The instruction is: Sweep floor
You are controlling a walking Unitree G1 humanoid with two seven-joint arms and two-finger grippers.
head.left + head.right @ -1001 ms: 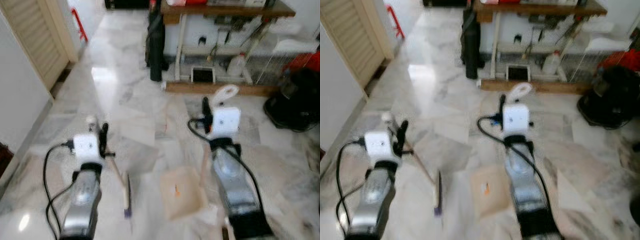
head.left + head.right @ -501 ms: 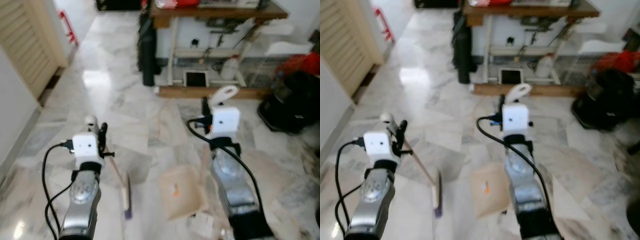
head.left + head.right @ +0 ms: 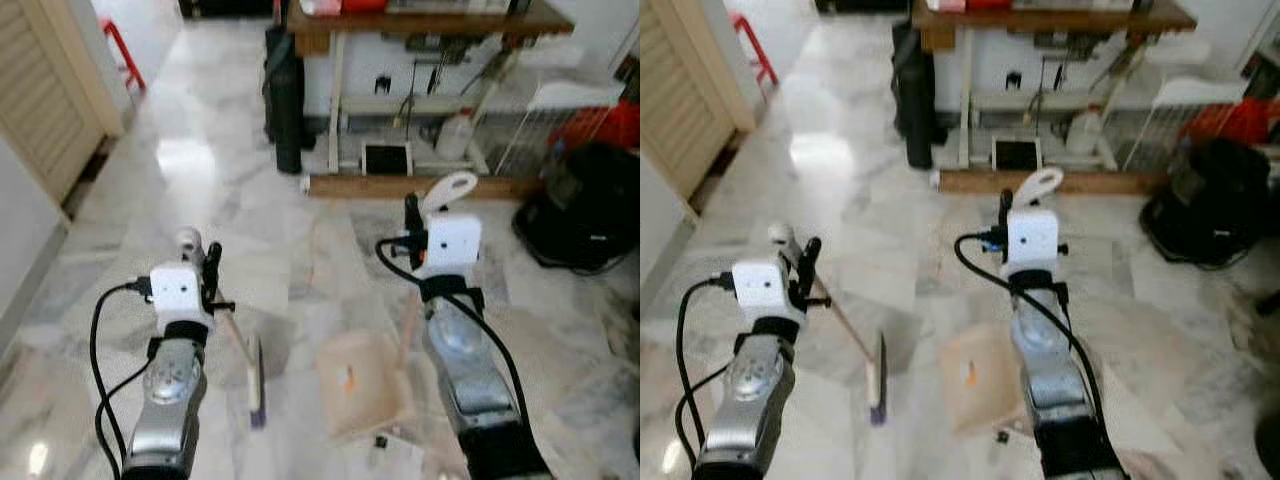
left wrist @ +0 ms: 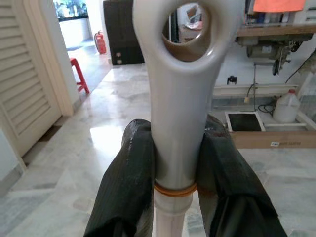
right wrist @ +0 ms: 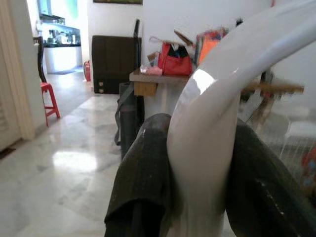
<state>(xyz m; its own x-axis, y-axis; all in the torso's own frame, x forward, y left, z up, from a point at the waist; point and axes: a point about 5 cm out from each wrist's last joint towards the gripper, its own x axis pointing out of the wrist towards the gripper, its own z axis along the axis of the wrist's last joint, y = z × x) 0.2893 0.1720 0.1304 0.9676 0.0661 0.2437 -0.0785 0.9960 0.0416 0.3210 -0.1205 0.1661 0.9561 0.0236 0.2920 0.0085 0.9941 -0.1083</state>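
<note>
Two claws gripping broom (image 3: pixel 248 362), dustpan (image 3: pixel 364 386)

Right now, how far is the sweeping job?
Tools are in hand: the left gripper is shut on the broom handle, the right gripper on the dustpan handle. The dustpan sits on the floor; small debris beside it is still unswept.

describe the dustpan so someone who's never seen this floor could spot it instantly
On the marble floor before the wooden workbench, look just inside the right gripper's arm. The dustpan is a flat beige tray with an orange mark, unlike the slim broom beside it.
</note>
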